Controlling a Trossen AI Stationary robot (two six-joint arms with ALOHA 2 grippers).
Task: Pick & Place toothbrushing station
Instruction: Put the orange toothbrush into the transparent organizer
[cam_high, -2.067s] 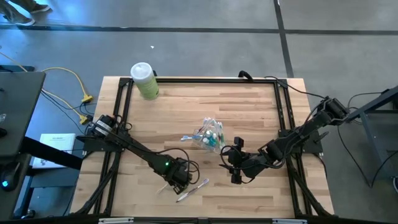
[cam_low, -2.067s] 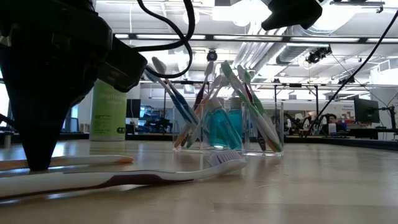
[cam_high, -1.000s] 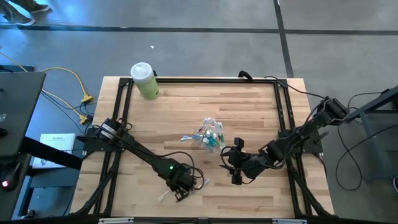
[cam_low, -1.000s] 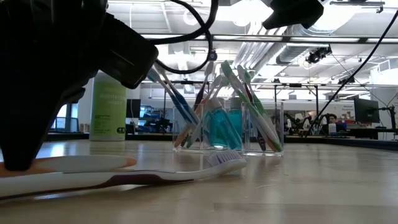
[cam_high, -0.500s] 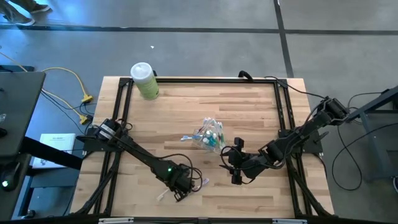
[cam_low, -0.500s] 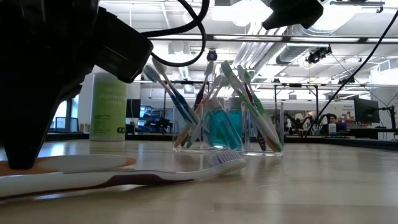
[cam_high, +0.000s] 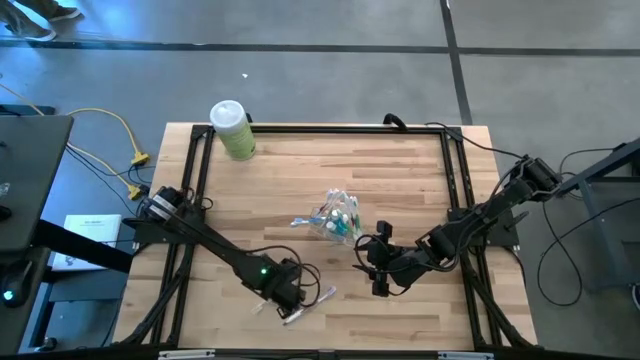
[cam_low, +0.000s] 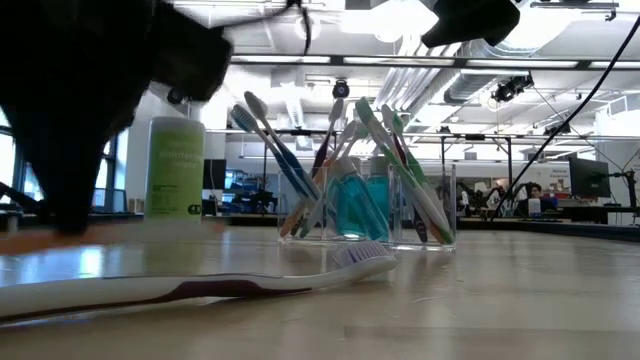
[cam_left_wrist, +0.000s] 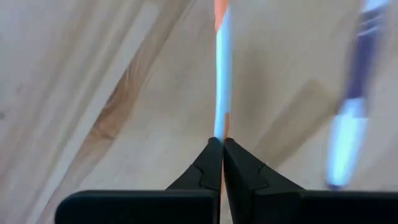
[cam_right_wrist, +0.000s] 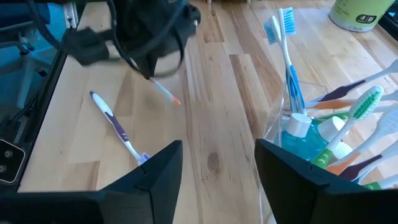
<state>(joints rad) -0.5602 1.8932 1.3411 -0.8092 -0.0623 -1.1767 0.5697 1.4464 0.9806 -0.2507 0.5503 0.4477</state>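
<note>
My left gripper (cam_high: 284, 299) is near the table's front edge, shut on a slim white-and-orange toothbrush (cam_left_wrist: 220, 74) held just above the wood. Beside it a white-and-purple toothbrush (cam_low: 200, 288) lies flat on the table. In the middle of the table a clear cup (cam_high: 338, 218) holds several toothbrushes and teal tubes (cam_right_wrist: 311, 134). My right gripper (cam_high: 377, 275) hangs open to the right of the cup, with nothing between its fingers. My left gripper pinches the toothbrush's thin handle (cam_left_wrist: 219, 127) between its two fingertips, coming from above and pointing steeply down. The fingers lie across the handle, and the rest of the brush sticks out past them. The orange-tipped end (cam_right_wrist: 174, 99) is lifted off the table.
A pale-green bottle with a white cap (cam_high: 232, 130) stands at the far left corner. A black frame (cam_high: 330, 128) runs along the table's edges. There is bare wood left of the cup and along the near edge.
My left gripper has risen from the table, still shut, taking the white-and-orange toothbrush up off the wood. The white-and-purple toothbrush has stayed where it lay.
</note>
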